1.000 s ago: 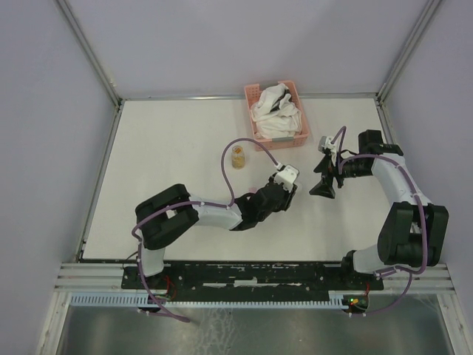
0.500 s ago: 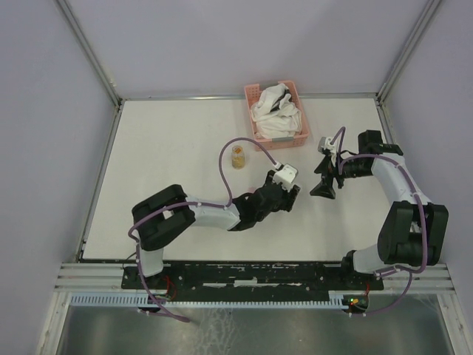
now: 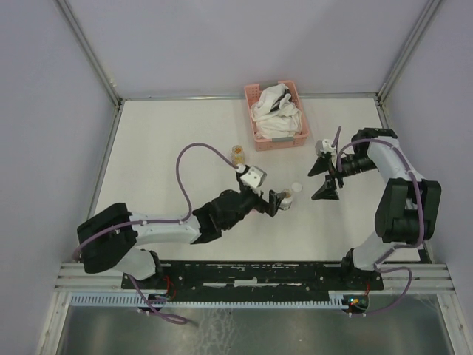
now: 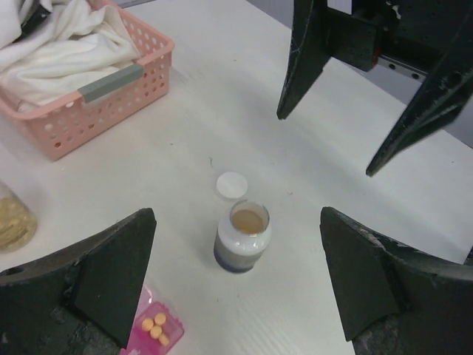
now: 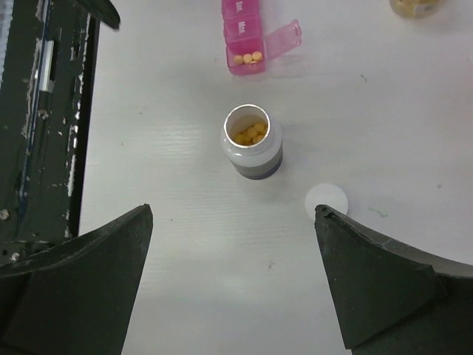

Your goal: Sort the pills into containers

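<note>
A small white pill bottle (image 4: pixel 242 237) with a dark band stands open on the table, with orange pills (image 5: pixel 251 134) inside. Its white cap (image 4: pixel 232 185) lies just beyond it. My left gripper (image 4: pixel 236 222) is open, drawn back from the bottle, with its fingers wide on either side and touching nothing. The containers, a magenta pill-box strip (image 5: pixel 244 33), lie beside the bottle; the end compartment is open and holds a few orange pills (image 4: pixel 157 325). My right gripper (image 5: pixel 233 211) faces the bottle (image 3: pixel 284 198) from the other side, open and empty.
A pink lattice basket (image 3: pixel 259 135) with white cloths stands at the back. A small jar of yellowish contents (image 3: pixel 238 153) is left of it. In the top view the left arm's body (image 3: pixel 222 211) stretches low across the table's middle.
My left gripper has opened wide and pulled back; the bottle and cap now show standing free on the table. The left arm's elbow has swung left. The right gripper has barely shifted.
</note>
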